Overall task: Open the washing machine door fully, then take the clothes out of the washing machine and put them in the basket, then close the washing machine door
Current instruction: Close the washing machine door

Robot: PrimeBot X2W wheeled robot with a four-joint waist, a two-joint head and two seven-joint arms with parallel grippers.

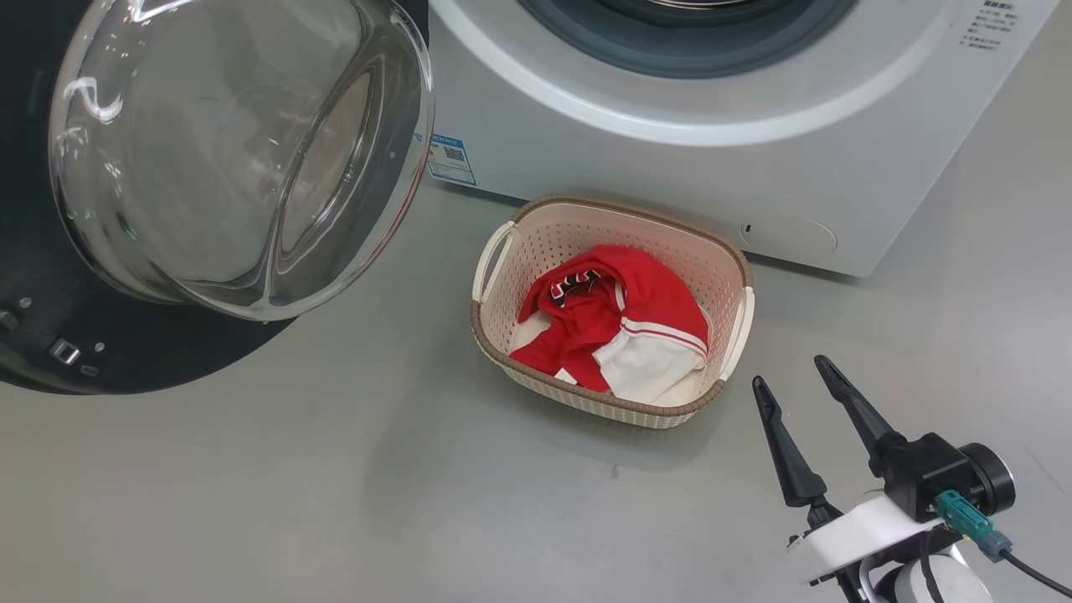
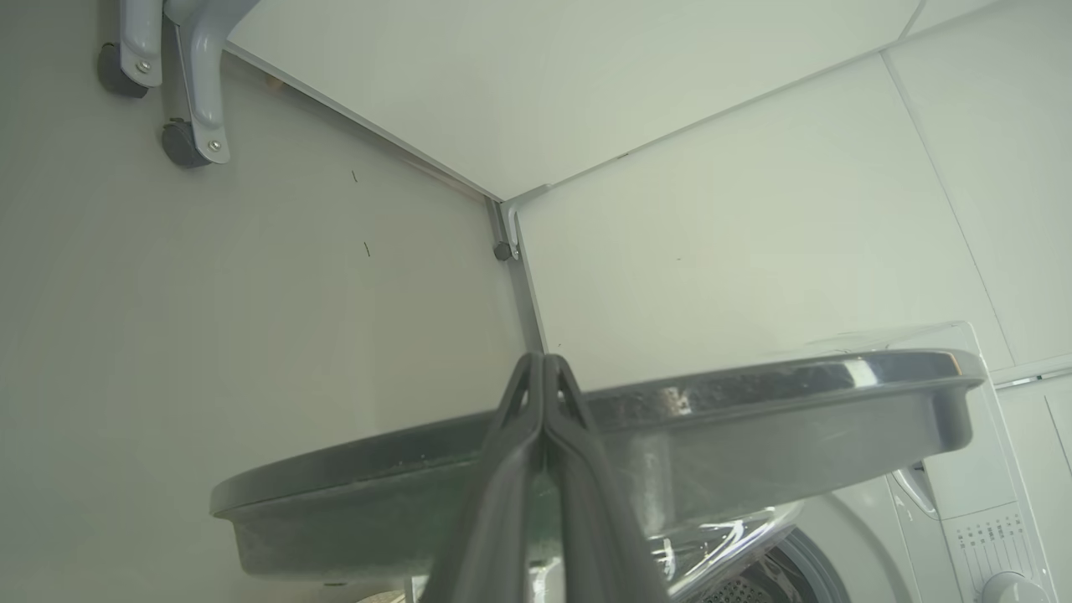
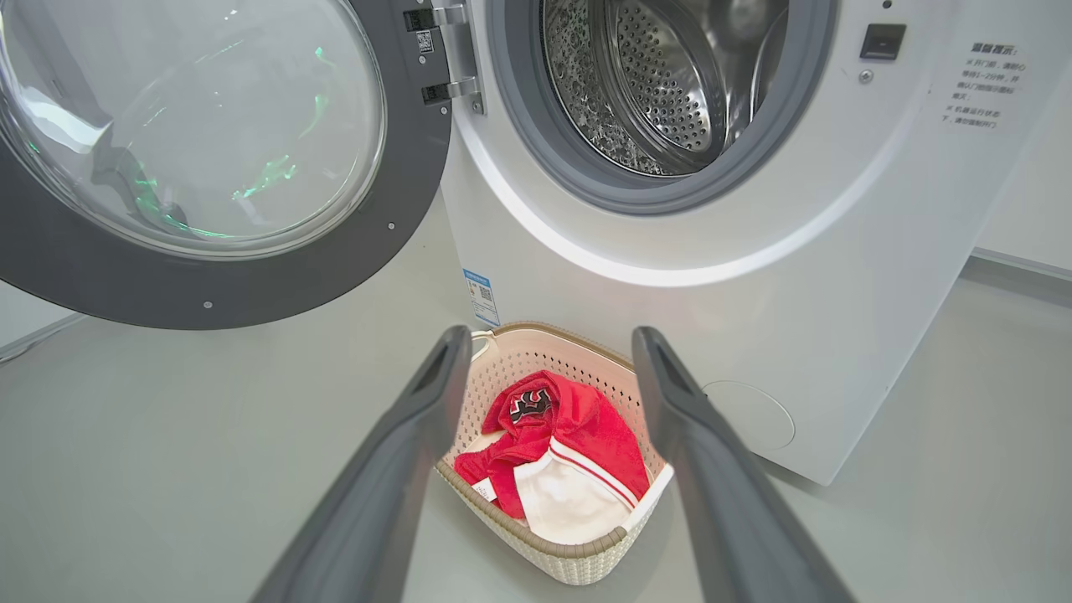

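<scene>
View of the work area as I see it from the remote station.

(a) The washing machine door [image 1: 239, 159] stands swung wide open, to the left of the washing machine [image 1: 670, 159], with its clear glass bowl bulging toward the head camera and its black rim around it. In the right wrist view the round opening shows the grey gasket [image 3: 536, 142] and the perforated steel drum [image 3: 662, 92].

(b) The basket [image 1: 553, 251] sits on the grey floor [image 1: 335, 486], just in front of the machine and below its blue label [image 1: 452, 159]. The clothes [image 1: 620, 327] lie crumpled inside it, red fabric over a white panel with striped trim.

(c) My right hand [image 1: 790, 371] hovers over the floor near the basket's right corner, apart from it. Its two dark fingers are spread and carry nothing, and they point toward the machine.

(d) My left hand [image 2: 542, 362] has its fingers pressed together, tip to tip. In the left wrist view they rise in front of the door's dark outer edge. I cannot tell whether they touch it.
</scene>
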